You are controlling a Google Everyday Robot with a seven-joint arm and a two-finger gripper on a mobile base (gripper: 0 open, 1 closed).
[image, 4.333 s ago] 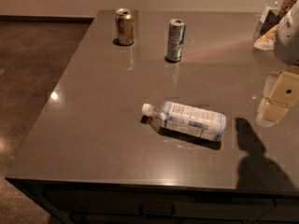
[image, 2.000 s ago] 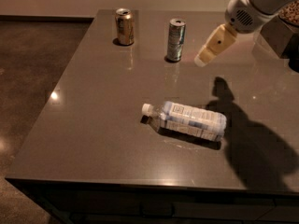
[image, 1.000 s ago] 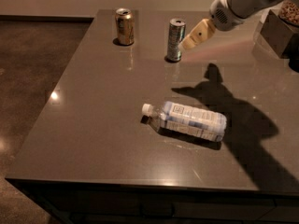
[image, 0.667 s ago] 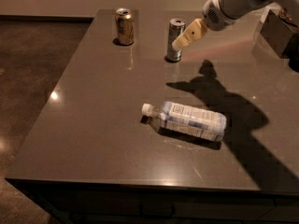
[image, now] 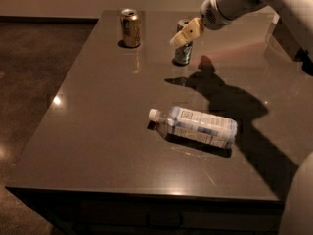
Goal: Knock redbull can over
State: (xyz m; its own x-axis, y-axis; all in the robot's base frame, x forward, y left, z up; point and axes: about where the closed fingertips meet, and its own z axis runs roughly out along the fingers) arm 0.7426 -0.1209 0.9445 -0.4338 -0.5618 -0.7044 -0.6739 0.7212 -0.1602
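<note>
Redbull can (image: 183,54) stands upright, long axis vertical, top rim up, at the far middle of the dark table (image: 98,131), a little in from the far edge. Gripper (image: 186,33) is at the can's upper half and overlaps it in view, with the tan tip pointing down-left. It looks to be at or against the can, but contact can't be confirmed. It is open, and nothing is seen held in it. White arm (image: 230,4) comes in from the upper right.

Versus 0.7 s ago: the gripper has moved left, from just right of the can's top to across its upper body. The can is in the same spot and not tipped. The other things have not moved.

Gold can (image: 130,28) is upright to the left of the redbull can, well apart, near the far edge. Clear plastic bottle (image: 200,127) lies on its side toward the near middle, cap pointing left, well apart from both cans. There is bare tabletop left of and in front of the redbull can, and between the two cans. The arm's shadow (image: 220,94) falls on the surface to the right of the can.
</note>
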